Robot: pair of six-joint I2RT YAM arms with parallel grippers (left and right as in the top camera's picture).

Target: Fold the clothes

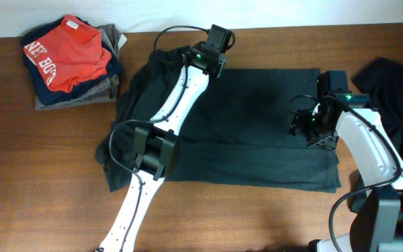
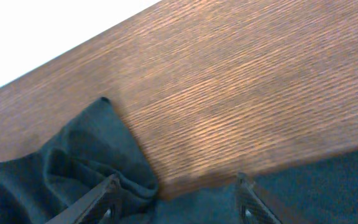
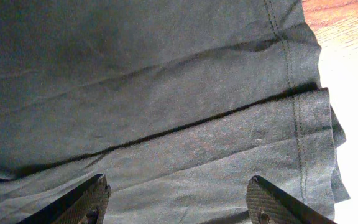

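1. Brown wood-grain table [image 1: 47, 175]. It carries every item below, and its far edge meets a white surface.

2. Charcoal-black cotton T-shirt [image 1: 257, 126]. It lies spread flat across the middle of the table as a wide rectangle. The left end is rumpled and bunched. In the left wrist view one sleeve [image 2: 86, 168] lies crumpled on bare wood near the far table edge. The right wrist view shows a doubled layer with a straight fold line across it. The stitched hem [image 3: 297, 124] ends well short of the table's edge.

3. Left arm [image 1: 180, 98], white links with black joints. It reaches from the near edge diagonally over the shirt to the upper left corner of the shirt.

4. Right arm [image 1: 369, 140], same build. It comes in from the lower right, with its wrist over the right end of the shirt.

5. Heap of black fabric [image 1: 394, 91]. It is unfolded at the right table edge, partly behind the right arm.

6. Stack of folded garments [image 1: 72, 63], far left corner, well apart from the shirt. A red piece [image 1: 72, 56] with white lettering lies on top, with navy under it and olive-grey at the bottom.

7. Left gripper [image 2: 176, 196]. The fingers are spread apart and grip nothing. The tips are at the shirt's edge beside the sleeve.

8. Right gripper [image 3: 176, 199]. The fingers are spread wide over the doubled cloth and hold nothing.
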